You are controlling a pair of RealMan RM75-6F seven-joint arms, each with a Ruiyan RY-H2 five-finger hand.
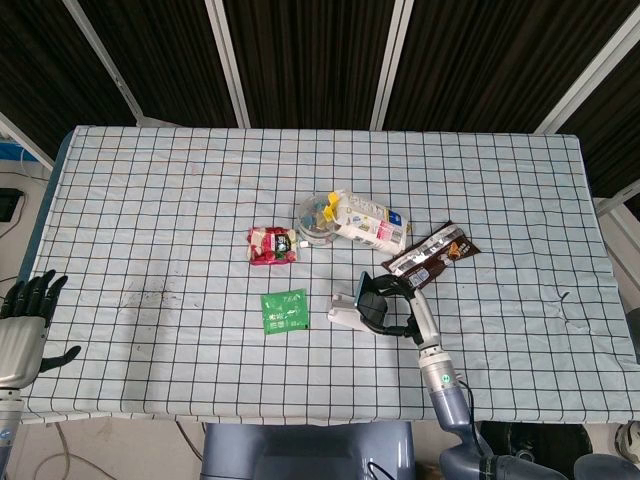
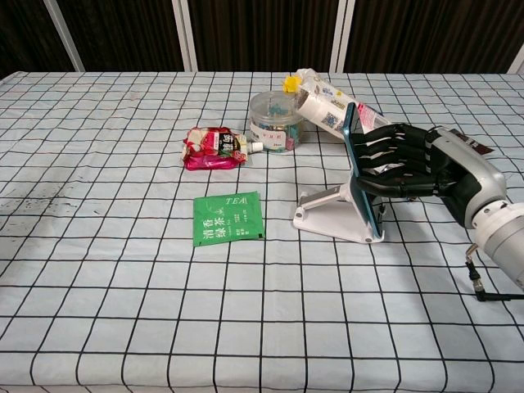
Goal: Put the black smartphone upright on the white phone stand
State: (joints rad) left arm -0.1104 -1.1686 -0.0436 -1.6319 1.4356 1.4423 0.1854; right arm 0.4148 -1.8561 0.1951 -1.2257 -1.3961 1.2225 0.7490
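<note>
Gripping black smartphone [image 2: 359,169], white phone stand [image 2: 332,214], right hand [image 2: 422,162]

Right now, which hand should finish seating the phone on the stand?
The right hand: it already grips the black smartphone against the white phone stand. The left hand sits at the table's far left edge.

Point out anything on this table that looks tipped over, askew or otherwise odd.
The white bottle lies tipped on its side, leaning against the clear tub. The phone stands on the stand, tilted, right hand holding it. Nothing spilled.
</note>
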